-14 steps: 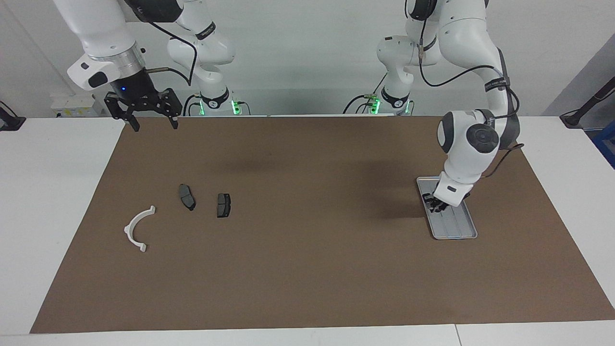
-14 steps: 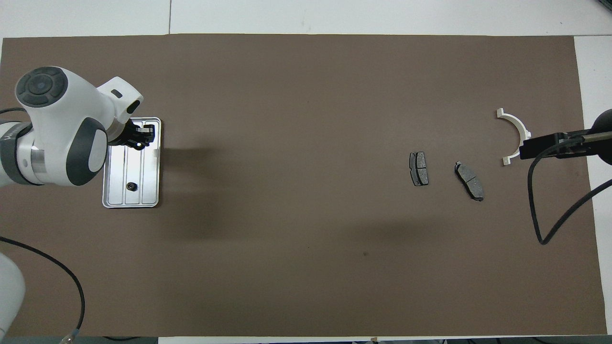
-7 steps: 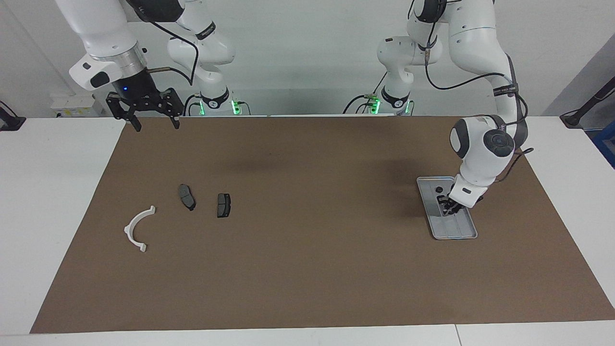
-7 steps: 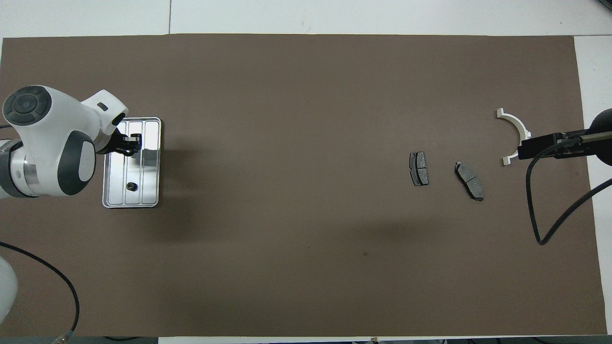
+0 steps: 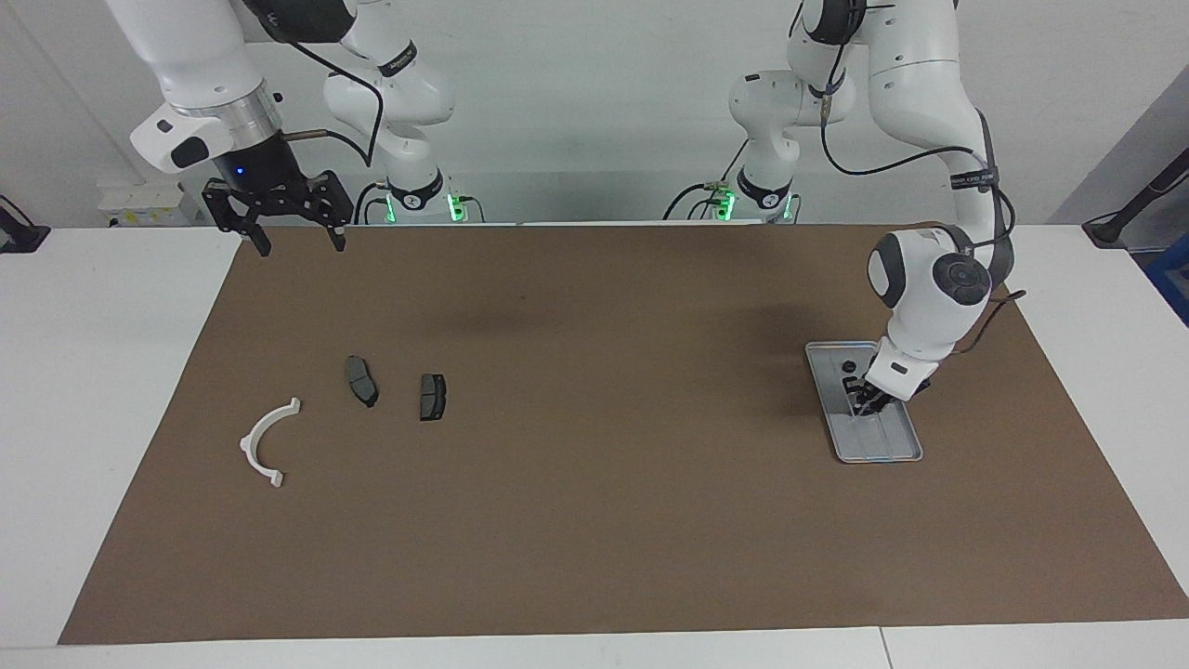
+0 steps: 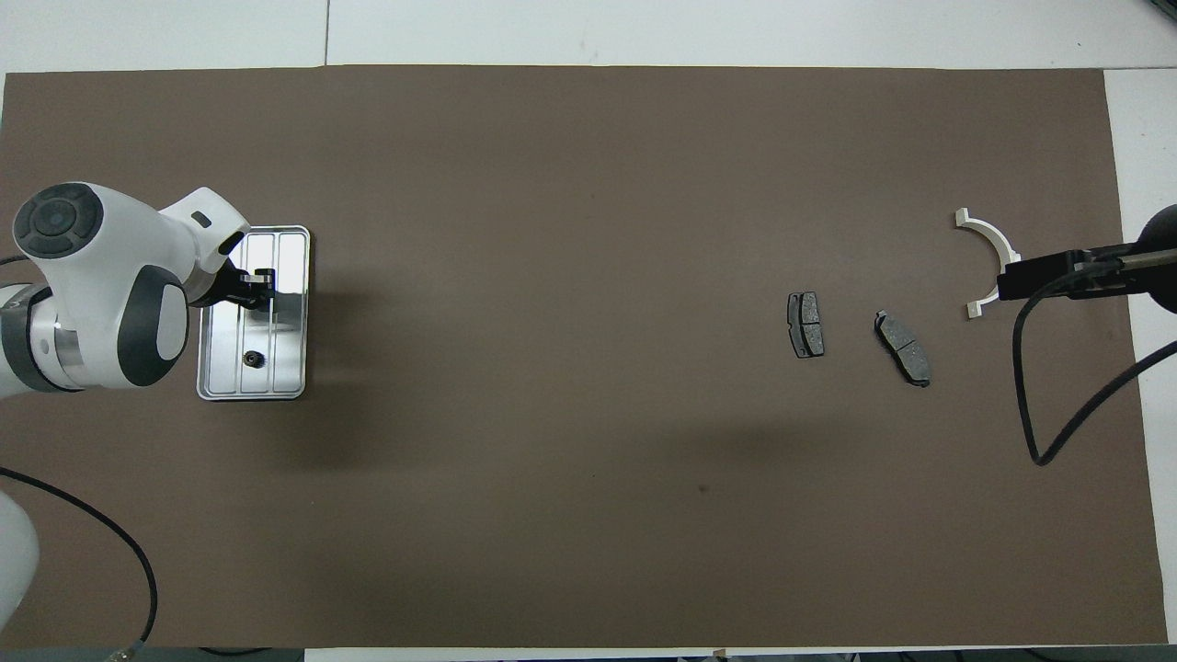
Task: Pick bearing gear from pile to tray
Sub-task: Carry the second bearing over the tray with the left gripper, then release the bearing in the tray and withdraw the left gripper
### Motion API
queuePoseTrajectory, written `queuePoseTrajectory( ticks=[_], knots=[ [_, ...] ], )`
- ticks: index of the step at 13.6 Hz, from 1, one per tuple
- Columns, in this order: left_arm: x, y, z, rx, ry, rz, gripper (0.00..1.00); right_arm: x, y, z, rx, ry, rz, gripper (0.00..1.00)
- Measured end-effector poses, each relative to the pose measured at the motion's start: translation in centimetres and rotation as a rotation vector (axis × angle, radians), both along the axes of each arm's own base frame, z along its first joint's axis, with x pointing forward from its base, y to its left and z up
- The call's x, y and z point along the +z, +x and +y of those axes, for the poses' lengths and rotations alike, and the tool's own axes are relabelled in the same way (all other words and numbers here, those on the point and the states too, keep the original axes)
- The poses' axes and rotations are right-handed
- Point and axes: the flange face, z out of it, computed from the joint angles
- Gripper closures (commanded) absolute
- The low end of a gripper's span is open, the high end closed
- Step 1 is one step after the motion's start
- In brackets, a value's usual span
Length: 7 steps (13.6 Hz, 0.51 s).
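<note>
my left gripper point(image 5: 867, 401) hangs low over the tray point(image 5: 906, 453); whether its fingers grip anything i cannot tell. a small black gear point(image 6: 250, 359) lies in the tray nearby. my right gripper point(image 5: 293, 242) waits open.

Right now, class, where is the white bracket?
The white bracket lies on the brown mat at the right arm's end of the table, beside the two brake pads.

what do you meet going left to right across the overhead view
left gripper over the tray → small black round piece in the tray → rectangular brake pad → tapered brake pad → white half-ring bracket; the right arm's black wrist part covers the bracket's edge.
</note>
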Motion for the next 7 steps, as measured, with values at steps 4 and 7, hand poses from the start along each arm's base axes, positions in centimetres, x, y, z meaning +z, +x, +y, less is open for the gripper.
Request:
queuePoseTrajectory(
  ticks=[4,7],
  knots=[
    [-0.2,-0.12,-0.06,-0.038,-0.005,0.001,1.0,0.0,0.0,0.0,0.0,0.0,0.0,0.0],
    [-0.26,-0.36,0.31,-0.026,-0.028,-0.014,0.01,0.0,0.0,0.0,0.0,0.0,0.0,0.0]
  ],
)
